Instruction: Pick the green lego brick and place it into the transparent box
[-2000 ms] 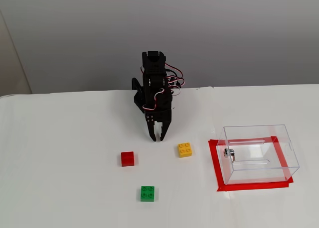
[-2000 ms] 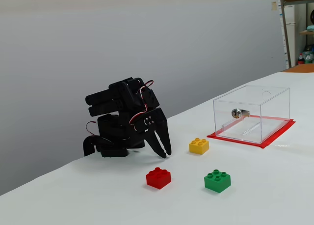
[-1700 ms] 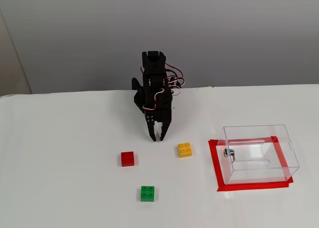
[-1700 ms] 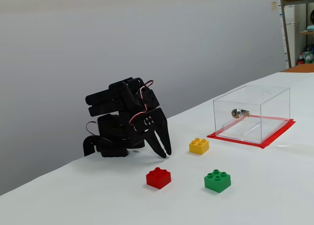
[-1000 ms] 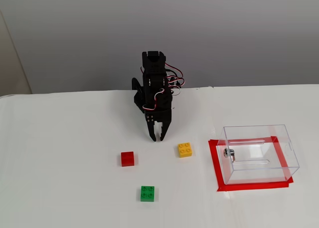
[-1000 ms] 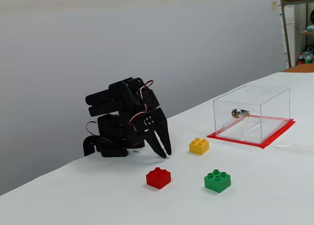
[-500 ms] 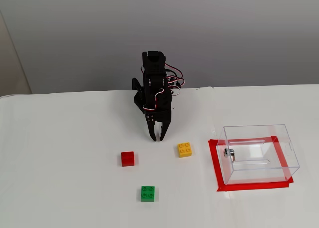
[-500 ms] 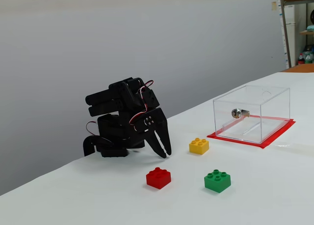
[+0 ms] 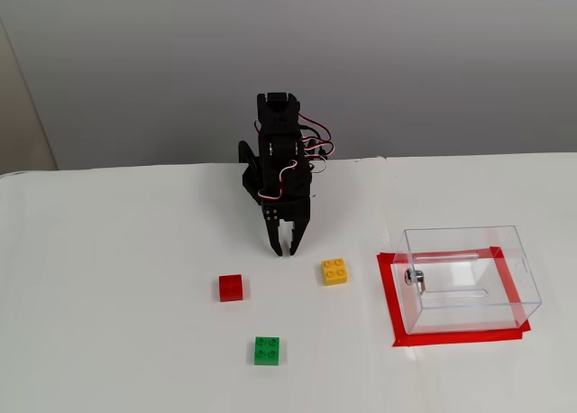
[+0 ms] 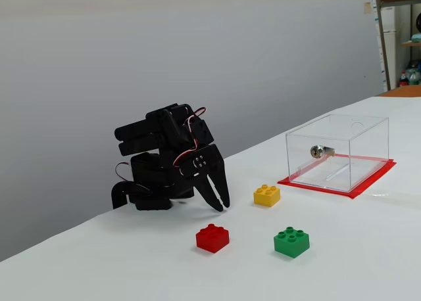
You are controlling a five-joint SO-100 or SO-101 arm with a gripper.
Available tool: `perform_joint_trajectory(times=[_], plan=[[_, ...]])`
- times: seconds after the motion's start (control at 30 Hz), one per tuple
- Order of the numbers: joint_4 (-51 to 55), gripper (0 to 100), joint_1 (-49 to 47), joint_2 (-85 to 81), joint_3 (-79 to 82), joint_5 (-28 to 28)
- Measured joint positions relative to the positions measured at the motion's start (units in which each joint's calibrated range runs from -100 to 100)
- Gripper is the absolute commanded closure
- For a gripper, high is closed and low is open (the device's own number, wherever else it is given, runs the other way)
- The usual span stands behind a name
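While the arm is sitting folded at the back of the table [image 9: 108, 278], the end effector [image 9: 286, 247] is pointing down, fingers nearly together, holding nothing. The green lego brick [image 9: 266, 350] is lying at 6 o'clock from it in this fixed view, square, no long axis. One red brick [image 9: 231, 288], one yellow brick [image 9: 334, 271], one transparent box [image 9: 469, 278] at 3 o'clock.

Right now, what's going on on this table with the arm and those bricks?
Nothing is being handled yet. The black arm sits folded at the back of the white table, its claw pointing down, holding nothing. The green lego brick lies untouched nearest the camera, with a red brick and a yellow brick closer to the arm. The transparent box stands to the right on red tape, with no brick in it.
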Motion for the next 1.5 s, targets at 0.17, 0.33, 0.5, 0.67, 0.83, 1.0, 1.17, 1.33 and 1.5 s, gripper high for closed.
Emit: perform_joint_trajectory(times=[0.17, 0.33, 0.5, 0.67, 0.83, 1.0, 1.17, 1.33, 1.5], plan=[[0.0, 93, 0.0, 0.0, 0.0, 0.0], [0.0, 93, 0.0, 0.0, 0.0, 0.0], [0.0, 93, 0.0, 0.0, 0.0, 0.0], [0.0, 93, 0.4, 1.2, -1.9, 0.0], [-3.5, 93, 0.2, 8.6, -8.1, 0.1], [-10.8, 93, 0.2, 19.9, -16.0, 0.2], [-12.3, 93, 0.2, 31.2, -26.3, 0.0], [-12.3, 93, 0.2, 41.4, -36.2, 0.0], [-12.3, 93, 0.2, 52.0, -46.2, -0.1]])
